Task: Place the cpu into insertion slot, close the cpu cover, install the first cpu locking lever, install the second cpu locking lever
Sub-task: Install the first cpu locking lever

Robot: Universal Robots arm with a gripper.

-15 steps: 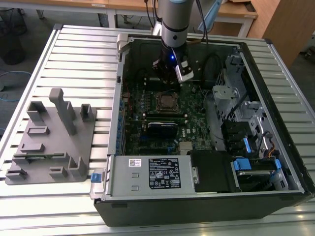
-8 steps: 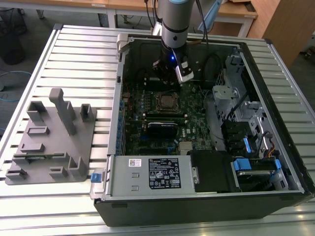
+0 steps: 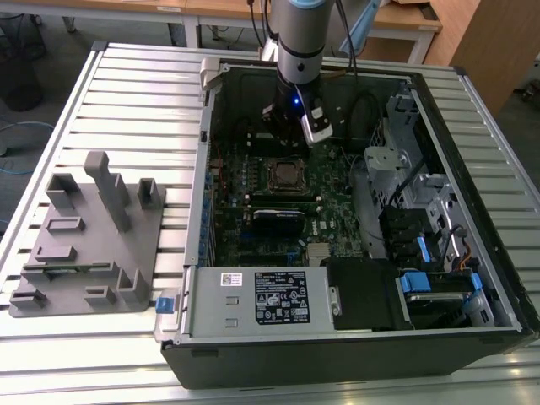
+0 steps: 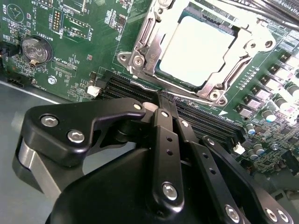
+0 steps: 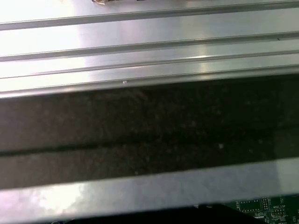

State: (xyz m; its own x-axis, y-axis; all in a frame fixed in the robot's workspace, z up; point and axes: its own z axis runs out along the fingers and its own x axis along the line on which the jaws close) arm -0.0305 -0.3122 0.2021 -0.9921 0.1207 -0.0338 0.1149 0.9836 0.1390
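Observation:
The cpu (image 4: 196, 49) lies flat in the insertion slot (image 3: 287, 175), its pale silver face showing through the window of the cpu cover (image 4: 140, 44). The cover lies down over the chip. In the second wrist view my gripper (image 4: 162, 96) is shut, its two black fingers (image 4: 164, 140) pressed together with nothing visible between them. Their tips sit right at the socket's edge, beside the memory slots (image 4: 119, 86). In the exterior view the gripper (image 3: 285, 135) hangs over the green board (image 3: 333, 211), just behind the socket.
The open computer case (image 3: 253, 367) lies on a slatted metal table (image 3: 135, 93). A black card (image 3: 278, 221) sits in front of the socket, with drive bays and cables (image 3: 422, 228) at the exterior view's right. A grey fixture (image 3: 89, 236) stands at the left. A coin battery (image 4: 35, 49) sits on the board.

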